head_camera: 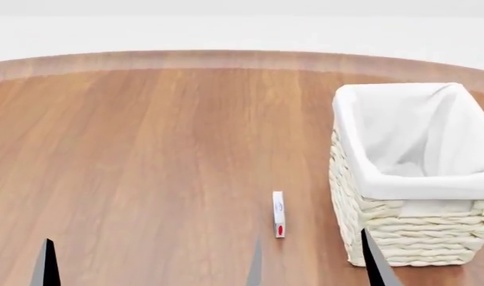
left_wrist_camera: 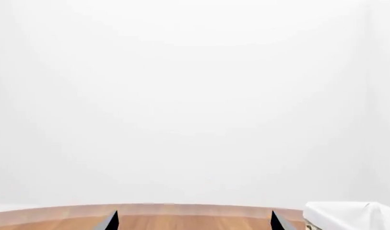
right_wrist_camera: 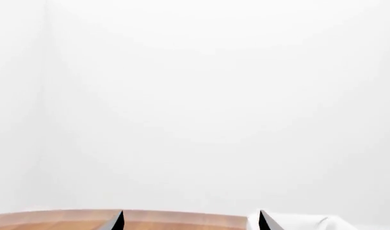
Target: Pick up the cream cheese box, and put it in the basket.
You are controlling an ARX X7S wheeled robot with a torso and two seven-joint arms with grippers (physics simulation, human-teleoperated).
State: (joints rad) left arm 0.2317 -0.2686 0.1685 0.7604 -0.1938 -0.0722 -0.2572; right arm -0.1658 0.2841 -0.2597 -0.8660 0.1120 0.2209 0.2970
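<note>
The cream cheese box (head_camera: 278, 214) is a thin white box with a red oval, lying flat on the wooden table just left of the basket. The basket (head_camera: 408, 238) is cream wicker with a white liner and stands at the right; its liner also shows in the left wrist view (left_wrist_camera: 348, 215) and the right wrist view (right_wrist_camera: 297, 223). My right gripper (head_camera: 314, 268) is open and empty, its tips low at the near edge, just short of the box. My left gripper (left_wrist_camera: 195, 223) is open and empty; one of its fingertips (head_camera: 47, 262) shows at the near left.
The round wooden table (head_camera: 146, 149) has its far edge against a white floor and wall. The basket's near left corner stands close beside my right gripper's outer fingertip (head_camera: 372, 256).
</note>
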